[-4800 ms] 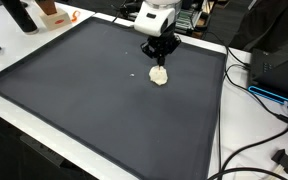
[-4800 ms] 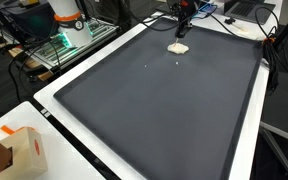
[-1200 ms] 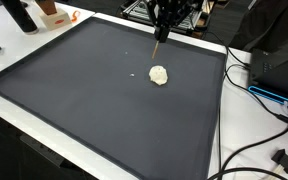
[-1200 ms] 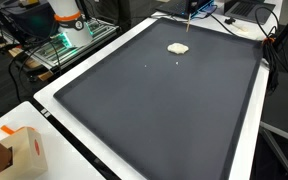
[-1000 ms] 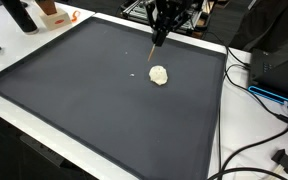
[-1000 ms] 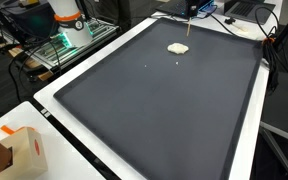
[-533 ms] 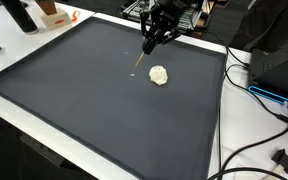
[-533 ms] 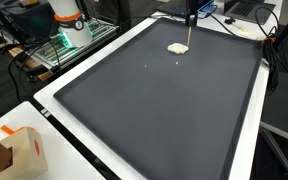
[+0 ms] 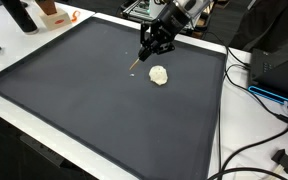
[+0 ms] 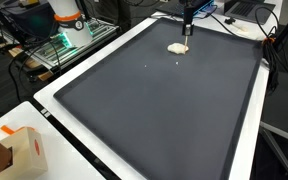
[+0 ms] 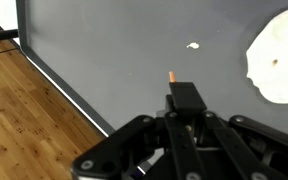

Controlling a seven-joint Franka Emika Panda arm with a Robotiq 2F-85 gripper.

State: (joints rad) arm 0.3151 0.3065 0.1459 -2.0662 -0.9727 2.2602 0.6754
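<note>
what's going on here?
The robot's gripper is shut on a thin tan stick, held tilted over the dark grey mat. The stick's tip points down beside a pale cream dough-like lump, not onto it. In the wrist view the lump shows a few small dark dots on top. A tiny white crumb lies on the mat nearby. The tip doesn't touch the mat.
</note>
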